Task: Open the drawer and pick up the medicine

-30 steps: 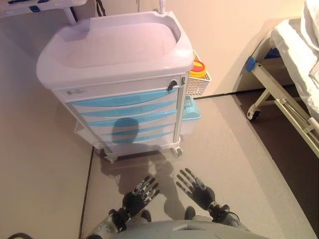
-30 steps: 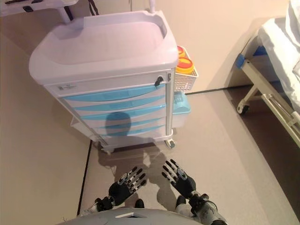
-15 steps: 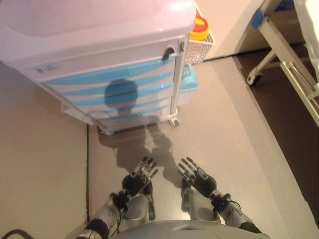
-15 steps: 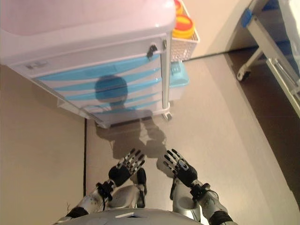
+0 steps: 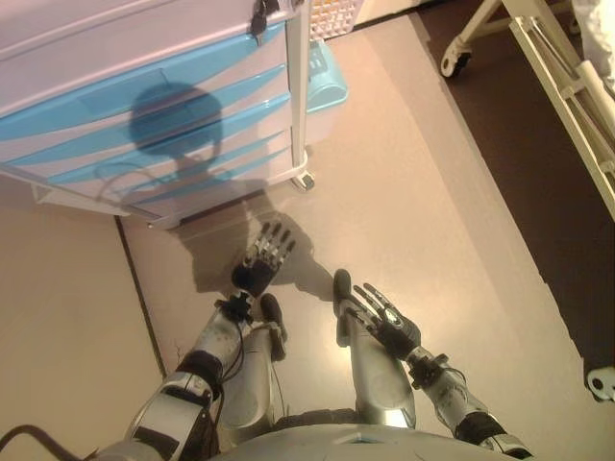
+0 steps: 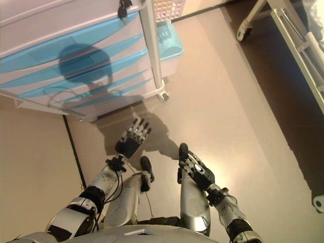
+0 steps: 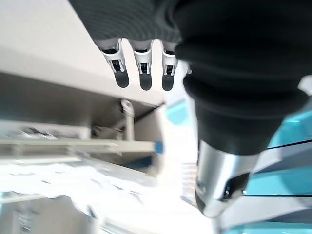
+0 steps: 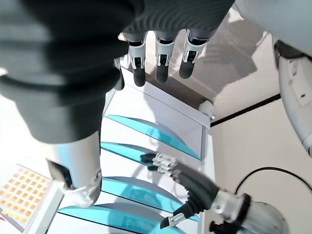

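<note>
Beige floor fronts shut blue-fronted drawers (image 5: 144,106); left robot hand (image 5: 264,259) and right robot hand (image 5: 386,322) splayed, empty.

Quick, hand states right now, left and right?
Left hand: open, holding nothing.
Right hand: open, holding nothing.

a white cart (image 5: 58,38) is fitted with light-blue drawers (image 5: 144,96). a white mesh basket (image 5: 332,14) and beige floor (image 5: 413,192) are noted.
</note>
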Motion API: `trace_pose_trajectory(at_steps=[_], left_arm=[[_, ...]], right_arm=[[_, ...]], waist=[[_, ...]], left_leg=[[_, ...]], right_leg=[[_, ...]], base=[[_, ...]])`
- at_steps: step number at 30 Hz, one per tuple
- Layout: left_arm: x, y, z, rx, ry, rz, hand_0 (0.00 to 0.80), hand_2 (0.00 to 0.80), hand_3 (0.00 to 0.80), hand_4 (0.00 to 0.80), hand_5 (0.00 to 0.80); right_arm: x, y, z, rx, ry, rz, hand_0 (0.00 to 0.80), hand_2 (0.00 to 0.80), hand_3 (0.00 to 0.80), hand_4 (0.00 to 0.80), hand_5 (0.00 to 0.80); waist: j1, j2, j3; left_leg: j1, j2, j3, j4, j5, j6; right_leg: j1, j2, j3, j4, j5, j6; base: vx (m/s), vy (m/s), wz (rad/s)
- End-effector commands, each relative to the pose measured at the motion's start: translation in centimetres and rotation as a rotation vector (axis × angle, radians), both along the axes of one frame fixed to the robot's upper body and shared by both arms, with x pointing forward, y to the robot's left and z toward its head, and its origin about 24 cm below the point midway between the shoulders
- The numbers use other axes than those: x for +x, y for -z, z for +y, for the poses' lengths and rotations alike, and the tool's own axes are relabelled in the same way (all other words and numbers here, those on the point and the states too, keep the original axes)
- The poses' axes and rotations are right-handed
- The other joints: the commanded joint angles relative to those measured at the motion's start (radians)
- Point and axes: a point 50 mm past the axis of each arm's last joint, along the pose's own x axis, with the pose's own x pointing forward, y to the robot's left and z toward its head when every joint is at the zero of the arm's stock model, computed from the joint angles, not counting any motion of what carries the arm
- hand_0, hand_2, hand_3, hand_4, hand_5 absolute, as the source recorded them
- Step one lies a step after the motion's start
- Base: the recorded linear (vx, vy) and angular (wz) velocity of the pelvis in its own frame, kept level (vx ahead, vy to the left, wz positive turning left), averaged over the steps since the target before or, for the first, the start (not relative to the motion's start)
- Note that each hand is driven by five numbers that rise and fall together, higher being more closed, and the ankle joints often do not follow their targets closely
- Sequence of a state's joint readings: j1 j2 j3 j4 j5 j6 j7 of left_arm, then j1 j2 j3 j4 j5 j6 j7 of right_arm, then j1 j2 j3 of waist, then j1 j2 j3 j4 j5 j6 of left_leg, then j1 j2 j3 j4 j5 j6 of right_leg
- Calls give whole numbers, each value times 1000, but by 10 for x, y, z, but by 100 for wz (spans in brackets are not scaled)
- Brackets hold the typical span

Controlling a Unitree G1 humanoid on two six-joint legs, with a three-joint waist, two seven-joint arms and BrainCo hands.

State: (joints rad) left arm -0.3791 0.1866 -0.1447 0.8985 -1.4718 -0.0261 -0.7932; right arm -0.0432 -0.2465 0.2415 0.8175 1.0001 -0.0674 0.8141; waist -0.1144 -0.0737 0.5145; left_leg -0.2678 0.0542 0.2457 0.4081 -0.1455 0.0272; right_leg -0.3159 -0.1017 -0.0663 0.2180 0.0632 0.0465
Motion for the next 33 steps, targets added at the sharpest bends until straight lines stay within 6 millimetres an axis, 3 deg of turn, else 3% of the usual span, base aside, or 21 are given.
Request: trace_pose_trajectory(at_steps=[1,6,10,14,18,23,28,33], left_arm=[[12,-19,16,-131,-107,-116,0,0,0,0,0],[32,-49,40,-217,-209,-221,0,0,0,0,0],[50,-84,61,-270,-276,-347,0,0,0,0,0],[58,-100,59,-286,-270,-408,0,0,0,0,0],[61,-104,44,-301,-238,-409,0,0,0,0,0],[55,-96,38,-353,-248,-393,0,0,0,0,0],[54,-93,50,-454,-296,-363,0,0,0,0,0],[59,-105,67,-485,-354,-384,0,0,0,0,0]], right_arm=[[-21,7,13,44,-78,23,0,0,0,0,0],[-24,8,14,54,-103,23,0,0,0,0,0],[-25,7,12,54,-111,13,0,0,0,0,0],[-22,2,10,44,-101,-35,0,0,0,0,0],[-14,-5,8,26,-67,-52,0,0,0,0,0],[-6,-10,10,22,-53,-57,0,0,0,0,0],[-6,-9,6,39,-29,-38,0,0,0,0,0],[-10,-8,5,35,-43,-34,0,0,0,0,0]], waist=[[-20,-13,-19],[-37,-27,-12],[-48,-27,3],[-52,-7,5],[-45,18,5],[-24,28,5],[-17,24,5],[-23,17,5]], left_leg=[[-53,-40,-56,13,-50,12],[-78,-28,-45,36,-63,14],[-116,-27,-57,47,-66,16],[-171,-46,-80,60,-60,25],[-206,-75,-104,68,-51,32],[-229,-86,-123,57,-37,26],[-245,-85,-135,63,-37,26],[-260,-80,-134,70,-34,27]], right_leg=[[-35,-16,16,164,-149,61],[-66,-7,29,184,-151,61],[-113,7,43,228,-168,50],[-181,42,63,353,-231,14],[-253,48,46,488,-248,5],[-287,44,22,528,-268,-4],[-308,52,17,554,-285,-12],[-324,58,17,568,-297,-20]], base=[[103,24,-11],[37,23,-7],[-7,55,-7],[-49,57,4],[-37,13,34],[-27,-33,23],[4,-10,4],[5,4,5]])
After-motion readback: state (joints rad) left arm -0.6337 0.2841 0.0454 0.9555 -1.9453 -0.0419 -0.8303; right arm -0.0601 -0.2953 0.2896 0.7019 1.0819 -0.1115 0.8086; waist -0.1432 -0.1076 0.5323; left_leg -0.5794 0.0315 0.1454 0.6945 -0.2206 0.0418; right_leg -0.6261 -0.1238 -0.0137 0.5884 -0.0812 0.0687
